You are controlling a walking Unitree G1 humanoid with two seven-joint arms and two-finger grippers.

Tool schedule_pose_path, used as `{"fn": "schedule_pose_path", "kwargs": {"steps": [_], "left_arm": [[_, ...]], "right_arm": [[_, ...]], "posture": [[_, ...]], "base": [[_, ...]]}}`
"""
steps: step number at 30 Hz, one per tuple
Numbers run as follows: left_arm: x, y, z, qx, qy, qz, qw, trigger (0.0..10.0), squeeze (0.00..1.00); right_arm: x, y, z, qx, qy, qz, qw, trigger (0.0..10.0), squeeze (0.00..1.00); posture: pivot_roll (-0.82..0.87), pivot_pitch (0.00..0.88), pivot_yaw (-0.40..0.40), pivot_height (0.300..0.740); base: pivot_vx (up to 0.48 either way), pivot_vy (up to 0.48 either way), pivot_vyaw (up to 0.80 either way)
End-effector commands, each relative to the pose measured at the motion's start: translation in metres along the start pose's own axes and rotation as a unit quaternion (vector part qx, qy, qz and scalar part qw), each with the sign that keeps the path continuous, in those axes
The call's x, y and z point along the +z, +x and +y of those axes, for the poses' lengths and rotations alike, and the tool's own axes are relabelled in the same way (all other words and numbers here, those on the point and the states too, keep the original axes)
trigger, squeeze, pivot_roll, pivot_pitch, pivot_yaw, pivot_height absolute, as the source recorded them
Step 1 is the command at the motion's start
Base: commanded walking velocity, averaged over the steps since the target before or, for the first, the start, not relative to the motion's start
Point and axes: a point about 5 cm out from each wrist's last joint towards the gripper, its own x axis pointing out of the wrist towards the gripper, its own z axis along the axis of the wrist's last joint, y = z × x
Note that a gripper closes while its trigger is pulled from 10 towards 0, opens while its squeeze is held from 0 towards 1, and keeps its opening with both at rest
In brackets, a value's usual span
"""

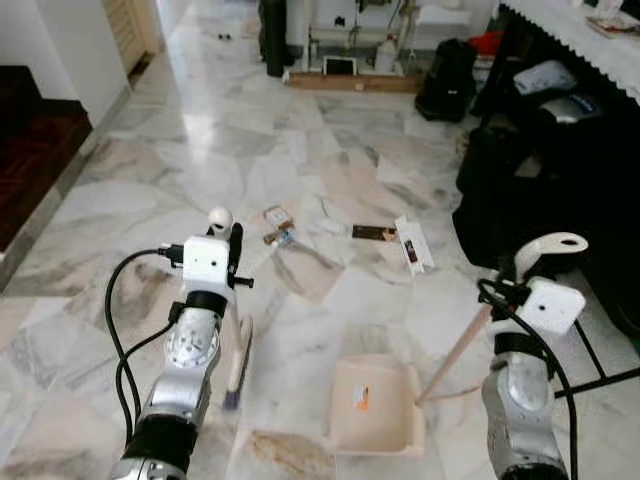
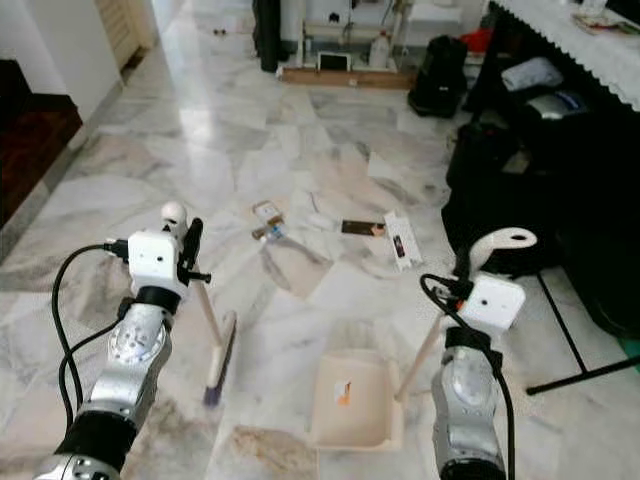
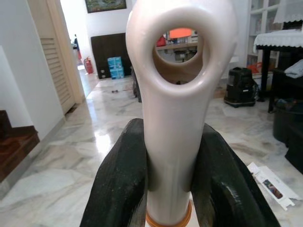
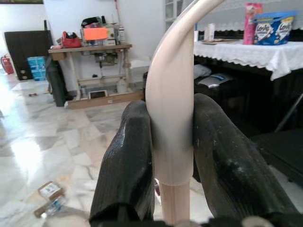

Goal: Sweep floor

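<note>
My left gripper [image 1: 229, 236] is shut on the cream top of the broom handle [image 3: 177, 94], which ends in a hanging hole. The broom head [image 1: 238, 368] rests on the marble floor just right of that arm. My right gripper [image 4: 171, 104] is shut on the curved cream handle [image 1: 552, 246] of the dustpan [image 1: 375, 405]. The pan lies flat on the floor between my arms, its stick [image 1: 455, 355] slanting up to the right hand. Litter lies ahead: a small box [image 1: 277, 215], a wrapper [image 1: 281, 238], a brown packet [image 1: 373, 232] and a white carton [image 1: 413, 246].
Black bags [image 1: 500, 190] and a table with a white lace cloth [image 1: 590, 40] line the right side, and a black stand leg [image 1: 600, 375] crosses the floor there. Dark wooden stairs [image 1: 30, 150] are at the left. A work table [image 4: 94, 52] stands at the back.
</note>
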Motion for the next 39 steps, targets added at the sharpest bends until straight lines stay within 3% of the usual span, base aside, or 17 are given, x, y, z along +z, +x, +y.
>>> {"fn": "schedule_pose_path", "kwargs": {"steps": [1, 39], "left_arm": [[0.0094, 0.0039, 0.0024, 0.000, 0.005, -0.022, 1.000, 10.0, 0.00], [0.0114, 0.0053, 0.0023, 0.001, 0.004, -0.022, 1.000, 10.0, 0.00]], "right_arm": [[0.0110, 0.0050, 0.0004, -0.001, 0.006, -0.030, 1.000, 10.0, 0.00], [0.0111, 0.0061, -0.0003, -0.006, 0.011, -0.030, 0.999, 10.0, 0.00]], "posture": [[0.05, 0.070, -0.040, 0.740], [0.06, 0.077, -0.038, 0.740]], "base": [[0.311, 0.000, 0.00], [0.313, 0.000, 0.00]]}}
